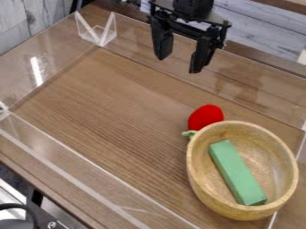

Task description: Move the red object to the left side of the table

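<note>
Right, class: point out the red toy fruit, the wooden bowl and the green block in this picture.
red toy fruit [207,115]: camera view, on its glossy red body.
wooden bowl [199,175]: camera view, on its left rim.
green block [237,173]: camera view, on its top face.

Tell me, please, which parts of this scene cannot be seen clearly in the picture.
- Red fruit: its lower part is hidden behind the bowl's rim; the green stem is too small to read.
- Bowl: its right side is cut off by the picture's edge.
- Green block: its underside is hidden inside the bowl.
- Open pincer: the arm above is cut off by the top edge.
</note>
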Robot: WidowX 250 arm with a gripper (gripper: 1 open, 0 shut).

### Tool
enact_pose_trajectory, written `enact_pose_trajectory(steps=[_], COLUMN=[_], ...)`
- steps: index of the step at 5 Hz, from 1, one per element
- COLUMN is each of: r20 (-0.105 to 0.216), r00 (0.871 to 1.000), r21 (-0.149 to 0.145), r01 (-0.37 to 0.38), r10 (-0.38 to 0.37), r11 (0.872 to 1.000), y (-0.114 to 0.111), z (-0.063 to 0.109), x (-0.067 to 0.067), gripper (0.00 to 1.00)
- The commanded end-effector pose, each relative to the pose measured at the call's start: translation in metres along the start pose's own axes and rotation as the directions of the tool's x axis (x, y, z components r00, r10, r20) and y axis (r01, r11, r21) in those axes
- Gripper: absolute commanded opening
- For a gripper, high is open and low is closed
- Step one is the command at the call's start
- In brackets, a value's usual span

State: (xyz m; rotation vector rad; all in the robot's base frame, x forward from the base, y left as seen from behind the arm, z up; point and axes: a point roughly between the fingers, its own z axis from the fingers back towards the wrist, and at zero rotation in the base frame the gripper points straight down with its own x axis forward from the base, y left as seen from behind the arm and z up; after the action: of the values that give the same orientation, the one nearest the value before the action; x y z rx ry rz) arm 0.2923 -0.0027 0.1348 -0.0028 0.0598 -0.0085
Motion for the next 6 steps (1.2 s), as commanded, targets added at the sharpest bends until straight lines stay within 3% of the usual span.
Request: enact_pose_trajectory(steps=[1,2,3,4,5,6], r20=[-0.022,-0.028,-0.013,0.012,0.046,0.076], r00=[0.989,0.936,0.853,0.740,0.756,0.769], r21=[-0.007,-0.017,-0.011,-0.008,0.049,0.091], r01=[0.146,0.351,0.522,0.672,0.652,0.628], r10=[-0.146,-0.352,-0.522,-0.672,-0.653,-0.634], r11=[0.989,0.936,0.853,0.740,0.757,0.773], y=[-0.008,-0.022,-0.048,-0.070,-0.051,-0.033], z=[-0.016,-0.037,-0.055,-0.070,-0.054,-0.042], x=[-0.002,-0.005,-0.007,-0.006,-0.001,0.003], gripper=[1.00,1.00,1.00,1.00,1.00,0.00])
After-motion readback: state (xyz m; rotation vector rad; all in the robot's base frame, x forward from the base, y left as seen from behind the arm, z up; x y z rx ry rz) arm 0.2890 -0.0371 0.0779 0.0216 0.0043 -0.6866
